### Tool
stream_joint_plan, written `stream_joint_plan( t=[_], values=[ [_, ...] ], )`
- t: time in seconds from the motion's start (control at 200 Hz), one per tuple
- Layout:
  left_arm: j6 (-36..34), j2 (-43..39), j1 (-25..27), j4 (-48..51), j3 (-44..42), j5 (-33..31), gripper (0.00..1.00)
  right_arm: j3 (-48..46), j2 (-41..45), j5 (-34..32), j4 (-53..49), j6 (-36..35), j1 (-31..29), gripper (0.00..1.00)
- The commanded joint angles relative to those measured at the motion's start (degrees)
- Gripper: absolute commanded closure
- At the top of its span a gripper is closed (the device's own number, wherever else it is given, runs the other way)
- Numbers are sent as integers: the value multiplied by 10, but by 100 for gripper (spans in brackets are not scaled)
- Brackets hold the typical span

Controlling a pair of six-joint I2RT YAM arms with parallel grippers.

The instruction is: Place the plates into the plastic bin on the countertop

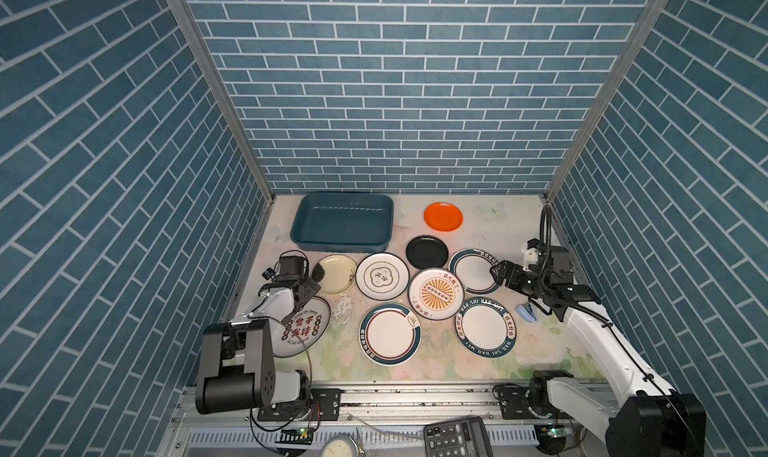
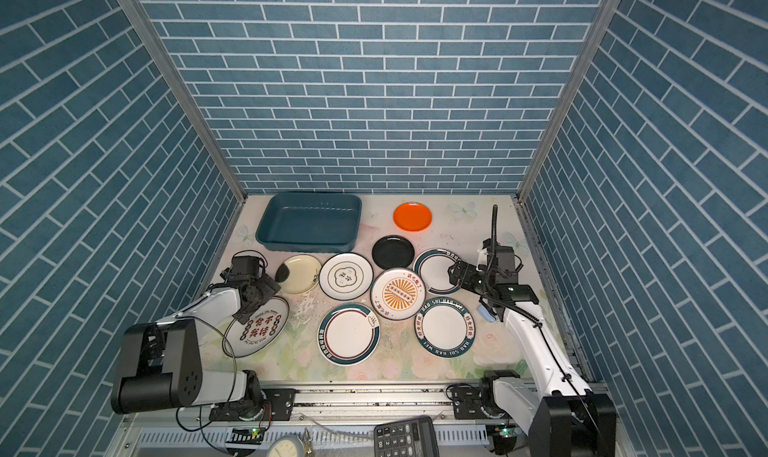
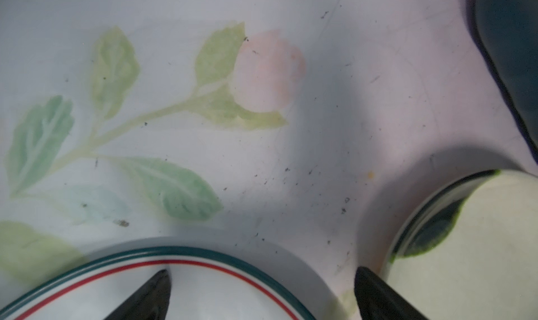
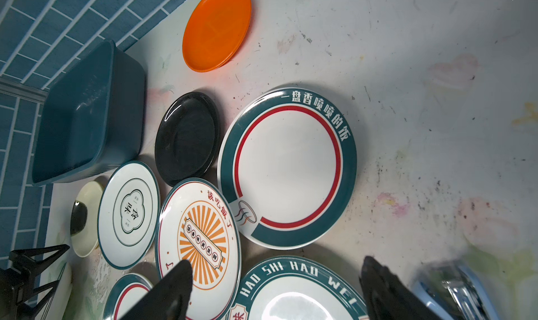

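Note:
The dark teal plastic bin [image 1: 341, 222] [image 4: 87, 115] stands empty at the back left of the flowered countertop [image 1: 511, 234]. Several plates lie flat in front of it: orange [image 1: 443, 216], black [image 1: 427, 251], cream [image 1: 336, 274], a sunburst one [image 1: 435, 293], and teal-rimmed ones [image 1: 390, 333] [image 1: 487, 327]. My left gripper [image 1: 306, 288] [image 3: 262, 275] is open and low, one finger over the rim of the red-character plate [image 1: 301, 330] [image 3: 203, 289], the other beside the cream plate [image 3: 471, 245]. My right gripper [image 1: 498, 273] [image 4: 276, 269] hovers open by the far-right teal-rimmed plate [image 1: 471, 270] [image 4: 288, 167].
A light blue stapler [image 1: 525, 313] [image 4: 454, 289] lies under the right arm. Blue brick walls close in three sides. A calculator [image 1: 457, 438] and a round dial [image 1: 343, 446] sit below the front rail.

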State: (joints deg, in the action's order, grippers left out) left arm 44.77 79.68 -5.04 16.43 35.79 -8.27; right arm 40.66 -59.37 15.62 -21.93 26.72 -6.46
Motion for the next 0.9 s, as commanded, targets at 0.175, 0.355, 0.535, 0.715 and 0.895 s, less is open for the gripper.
stream_joint_plan(
  t=[0.175, 0.355, 0.535, 0.715, 0.895],
  values=[
    [-21, 44, -12, 3, 56, -34, 1, 14, -12, -11, 4, -3, -4, 10],
    [-27, 79, -18, 3, 93, -56, 1, 14, -19, -18, 11, -7, -4, 10],
    [-34, 125, -37, -5, 132, -36, 0, 21, -28, -27, 3, -18, -4, 9],
    [-57, 149, -42, 3, 177, -50, 1, 25, -29, -27, 2, -20, -3, 9],
    [-79, 142, -43, 13, 196, -60, 0, 31, -33, -29, 2, -20, -3, 9]
  ],
)
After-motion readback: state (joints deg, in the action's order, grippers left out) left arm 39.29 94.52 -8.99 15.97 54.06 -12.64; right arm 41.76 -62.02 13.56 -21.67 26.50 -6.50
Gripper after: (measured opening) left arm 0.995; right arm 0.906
